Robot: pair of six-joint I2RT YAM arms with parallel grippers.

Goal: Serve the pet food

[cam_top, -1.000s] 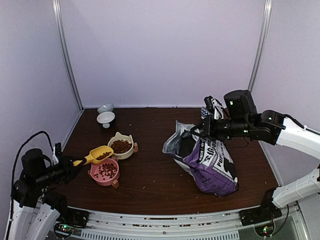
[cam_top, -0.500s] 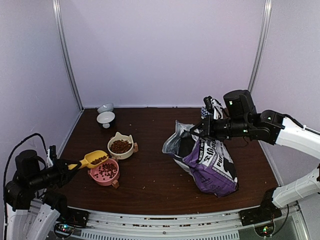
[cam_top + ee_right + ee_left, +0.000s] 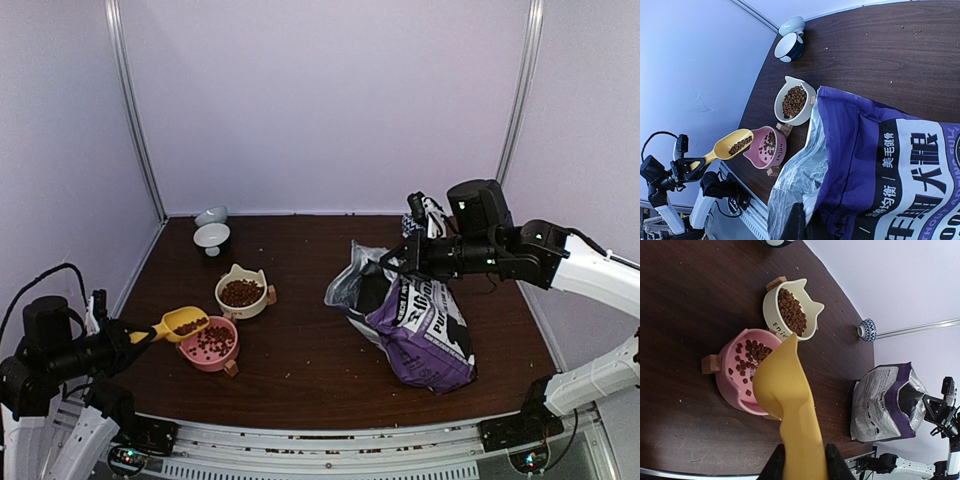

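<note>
Right now the left gripper [image 3: 128,336] is clamping narrowly on the handle of a yellow scoop [image 3: 180,320], holding it raised just beside the pink bowl [image 3: 205,364]. Pet food [image 3: 241,292] is lying in the scoop, the pink bowl and the cream bowl [image 3: 238,313]. The right gripper [image 3: 397,262] is pinching the opened top of the purple bag [image 3: 428,335] standing on the table [image 3: 300,350].

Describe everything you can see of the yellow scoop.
The yellow scoop looks like smooth plastic: a rounded, open-fronted cup tapering into a flat handle. The left pincer is shut on the handle's end. The scoop is held roughly level, cup up, at the pink bowl's rim on the left arm's side, with a small load of pet food inside. Whether its tip touches the bowl cannot be told.
</note>
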